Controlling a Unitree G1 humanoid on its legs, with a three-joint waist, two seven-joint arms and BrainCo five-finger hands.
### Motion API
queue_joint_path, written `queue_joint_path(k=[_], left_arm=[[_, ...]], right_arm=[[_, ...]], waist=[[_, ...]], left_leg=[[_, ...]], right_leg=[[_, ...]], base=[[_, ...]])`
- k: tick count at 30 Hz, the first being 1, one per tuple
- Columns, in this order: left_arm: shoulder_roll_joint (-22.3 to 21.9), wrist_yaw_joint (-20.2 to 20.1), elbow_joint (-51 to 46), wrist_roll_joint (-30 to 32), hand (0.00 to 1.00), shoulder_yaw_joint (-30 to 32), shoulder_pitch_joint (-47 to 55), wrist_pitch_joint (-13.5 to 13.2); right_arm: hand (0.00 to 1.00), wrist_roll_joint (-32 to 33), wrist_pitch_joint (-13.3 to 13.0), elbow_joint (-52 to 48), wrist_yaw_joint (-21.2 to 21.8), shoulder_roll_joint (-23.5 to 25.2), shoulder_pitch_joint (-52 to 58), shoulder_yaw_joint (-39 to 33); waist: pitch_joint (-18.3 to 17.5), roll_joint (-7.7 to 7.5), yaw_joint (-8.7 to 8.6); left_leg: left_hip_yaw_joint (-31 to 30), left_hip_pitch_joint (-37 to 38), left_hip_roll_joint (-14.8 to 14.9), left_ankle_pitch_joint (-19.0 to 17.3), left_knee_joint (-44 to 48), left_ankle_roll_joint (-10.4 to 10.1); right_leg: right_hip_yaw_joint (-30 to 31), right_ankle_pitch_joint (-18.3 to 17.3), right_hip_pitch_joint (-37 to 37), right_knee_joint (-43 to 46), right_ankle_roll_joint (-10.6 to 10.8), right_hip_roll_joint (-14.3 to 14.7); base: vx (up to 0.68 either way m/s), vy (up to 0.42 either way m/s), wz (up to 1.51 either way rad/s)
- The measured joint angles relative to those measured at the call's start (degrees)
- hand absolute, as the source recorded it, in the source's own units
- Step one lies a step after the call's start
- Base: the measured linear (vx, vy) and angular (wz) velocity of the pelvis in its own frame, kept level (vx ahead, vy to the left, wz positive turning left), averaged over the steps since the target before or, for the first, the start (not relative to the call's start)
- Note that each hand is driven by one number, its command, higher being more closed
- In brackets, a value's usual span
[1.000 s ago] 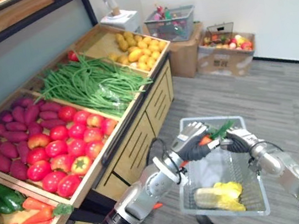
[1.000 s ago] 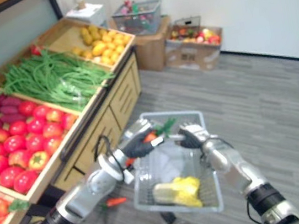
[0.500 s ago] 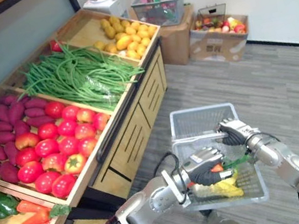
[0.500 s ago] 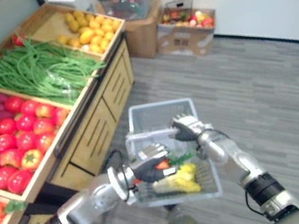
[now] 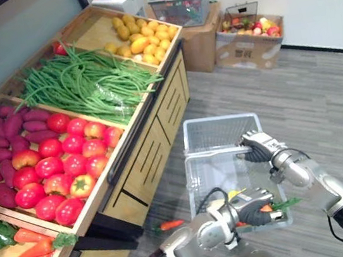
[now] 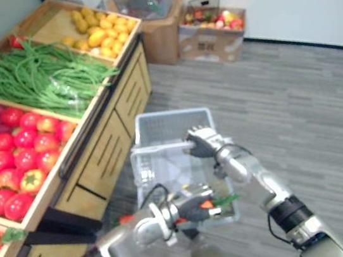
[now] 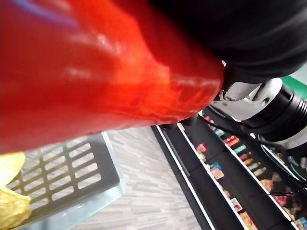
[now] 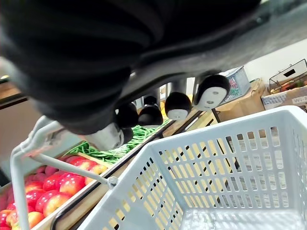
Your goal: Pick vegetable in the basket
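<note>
Here, in the left eye view, our left hand (image 5: 254, 207) is curled round a carrot (image 5: 267, 208), its green top (image 5: 288, 202) at the near rim of the basket (image 5: 218, 119), while our right hand (image 5: 257, 147) grips the handle (image 5: 213, 154). The left wrist view has the carrot pressed close in the grasp, above the basket's wall and a yellow vegetable (image 7: 9, 206). In the right wrist view the fingers (image 8: 176, 101) hook the handle. We judge this the placing step: next, lower the carrot inside the rim and let go gently.
</note>
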Motion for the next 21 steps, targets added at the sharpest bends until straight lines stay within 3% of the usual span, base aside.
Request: queue_joint_path(k=[7,14,15,21], left_arm=[[-7.0,2.2,12.0,5.2,1.0,0.0,-3.8,2.5],[-10.9,7.1,24.6,12.7,1.0,4.9,-6.6,7.5],[-10.9,7.4,25.6,13.5,0.0,5.4,-7.2,8.3],[-11.3,7.6,30.5,16.5,0.0,6.6,-8.2,9.3]], right_arm=[[1.0,0.0,0.2,0.0,-0.2,2.7,0.0,-1.1],[1.0,0.0,1.0,3.8,-0.7,5.4,-0.9,-3.1],[1.0,0.0,1.0,4.9,-0.8,5.5,-1.6,-3.1],[1.0,0.0,1.3,8.0,-1.0,6.0,-2.3,-3.2]], waist=[[0.8,-1.24,-0.14],[1.4,-1.95,-0.39],[1.8,-2.2,-0.48],[2.1,-2.55,-0.63]], left_leg=[[0.1,-0.7,0.0,-0.4,0.4,0.6],[-0.2,-0.7,-1.2,0.1,-0.5,1.3],[-0.2,-0.7,-2.0,0.3,-1.1,1.6],[-1.0,-1.0,-3.5,0.3,-2.0,1.8]], right_leg=[[0.2,-0.1,-0.8,0.3,0.2,0.0],[0.4,-0.3,-1.0,0.3,0.4,-0.7],[0.5,-0.4,-1.0,0.3,0.5,-1.2],[0.7,-0.2,-0.8,-0.8,1.0,-2.5]], base=[[0.01,0.038,-0.01],[0.03,0.042,0.01],[0.02,0.061,0.05],[0.01,0.047,0.05]])
